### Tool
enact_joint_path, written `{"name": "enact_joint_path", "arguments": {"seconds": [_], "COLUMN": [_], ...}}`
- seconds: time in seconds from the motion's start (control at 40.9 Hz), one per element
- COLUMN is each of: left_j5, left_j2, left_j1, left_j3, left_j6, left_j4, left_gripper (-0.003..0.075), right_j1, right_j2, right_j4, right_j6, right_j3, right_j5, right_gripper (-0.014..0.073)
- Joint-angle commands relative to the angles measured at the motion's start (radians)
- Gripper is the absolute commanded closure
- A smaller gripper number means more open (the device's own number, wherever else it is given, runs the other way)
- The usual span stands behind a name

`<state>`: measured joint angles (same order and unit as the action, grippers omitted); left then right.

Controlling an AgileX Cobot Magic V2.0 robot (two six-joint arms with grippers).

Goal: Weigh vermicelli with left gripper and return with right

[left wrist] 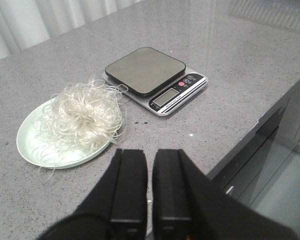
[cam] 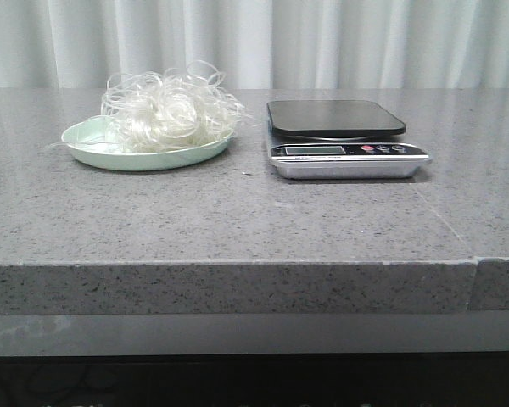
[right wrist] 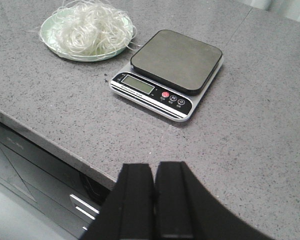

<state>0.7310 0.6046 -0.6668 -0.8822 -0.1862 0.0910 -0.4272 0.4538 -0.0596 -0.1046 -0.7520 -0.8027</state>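
The vermicelli [cam: 170,110], a fluffy tangle of thin white strands, lies on a pale green plate [cam: 85,146] at the left of the grey table. It also shows in the left wrist view [left wrist: 87,117] and the right wrist view [right wrist: 87,27]. A silver kitchen scale [cam: 339,136] with a bare black platform stands to the right of the plate. My left gripper [left wrist: 151,152] is shut and empty, above the table's front edge, short of the plate. My right gripper [right wrist: 154,167] is shut and empty, above the front edge before the scale [right wrist: 175,60]. Neither gripper shows in the front view.
The grey stone table [cam: 237,220] has a seam near its right front [cam: 475,271]. Dark drawers [right wrist: 50,185] sit below the front edge. White curtains [cam: 254,42] hang behind the table.
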Motion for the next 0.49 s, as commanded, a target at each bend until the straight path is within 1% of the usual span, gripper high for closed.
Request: {"name": "enact_joint_path", "arguments": {"seconds": [0.0,0.391,0.464], "left_j5": [-0.075,-0.077,-0.078], "left_j2": [0.002,0.002,-0.016], "left_j1": [0.000,0.000,0.023], "left_j3": [-0.025,-0.025,-0.021], "left_j6": [0.000,0.000,-0.027], "left_j4": [0.015,0.015,-0.032], "left_gripper": [0.0575,0.0575,0.0575], "right_j1": [0.006,0.006,0.006], "right_j2": [0.003,0.003,0.003], "right_j4": [0.004,0.004,0.004], "right_j6": [0.001,0.001,0.001], "right_j3": [-0.022,-0.022,-0.022], "right_j5": [0.057,0.057,0.057], "right_gripper": [0.0440,0.0440,0.0440]}}
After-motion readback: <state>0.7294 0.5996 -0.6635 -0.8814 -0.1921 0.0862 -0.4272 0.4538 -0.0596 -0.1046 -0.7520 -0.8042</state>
